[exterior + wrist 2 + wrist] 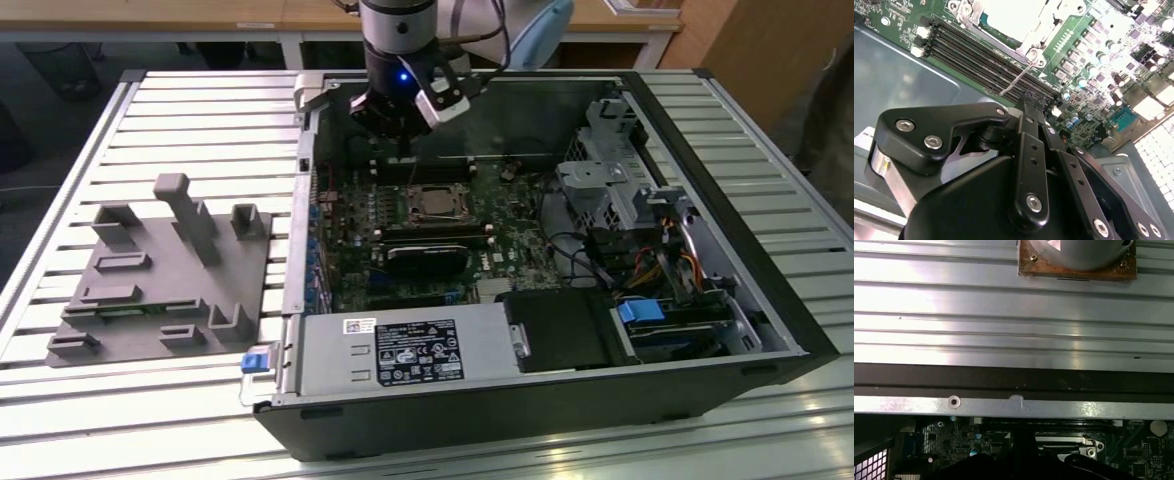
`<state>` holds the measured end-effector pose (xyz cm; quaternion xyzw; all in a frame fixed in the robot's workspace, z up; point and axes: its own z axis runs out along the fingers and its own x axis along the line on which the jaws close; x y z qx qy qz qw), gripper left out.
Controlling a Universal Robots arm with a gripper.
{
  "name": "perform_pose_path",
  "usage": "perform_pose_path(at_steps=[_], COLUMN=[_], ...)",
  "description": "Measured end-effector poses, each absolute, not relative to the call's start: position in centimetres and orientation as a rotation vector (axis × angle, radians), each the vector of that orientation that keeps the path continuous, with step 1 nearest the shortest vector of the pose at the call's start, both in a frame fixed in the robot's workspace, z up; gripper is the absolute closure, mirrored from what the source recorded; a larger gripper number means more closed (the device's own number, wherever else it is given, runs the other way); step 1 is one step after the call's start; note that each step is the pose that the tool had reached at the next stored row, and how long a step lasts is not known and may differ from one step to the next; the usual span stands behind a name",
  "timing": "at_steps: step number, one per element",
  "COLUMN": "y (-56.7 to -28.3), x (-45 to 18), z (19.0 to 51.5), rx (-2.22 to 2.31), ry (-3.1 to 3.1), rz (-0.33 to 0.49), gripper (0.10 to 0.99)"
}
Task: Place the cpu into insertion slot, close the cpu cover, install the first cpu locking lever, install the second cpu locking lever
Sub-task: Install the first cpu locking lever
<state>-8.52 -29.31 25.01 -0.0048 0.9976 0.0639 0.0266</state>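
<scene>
White printed labels (416, 352) are seen on the power supply at lower centre; the gripper (404, 150), its fingers shut, is hung above the cpu (434, 203)

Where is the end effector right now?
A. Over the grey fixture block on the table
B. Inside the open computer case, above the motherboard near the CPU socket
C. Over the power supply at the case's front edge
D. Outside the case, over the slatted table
B: in the exterior view the end effector hangs inside the computer case, just behind the CPU socket on the motherboard.
</scene>
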Motion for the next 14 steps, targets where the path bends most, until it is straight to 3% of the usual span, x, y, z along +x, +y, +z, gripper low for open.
perform_pose_path(at_steps=[14], y=[-29.5], x=[-6.3], z=[24.9], rx=[-0.015], ry=[3.082], rz=[0.198], gripper=[0.961])
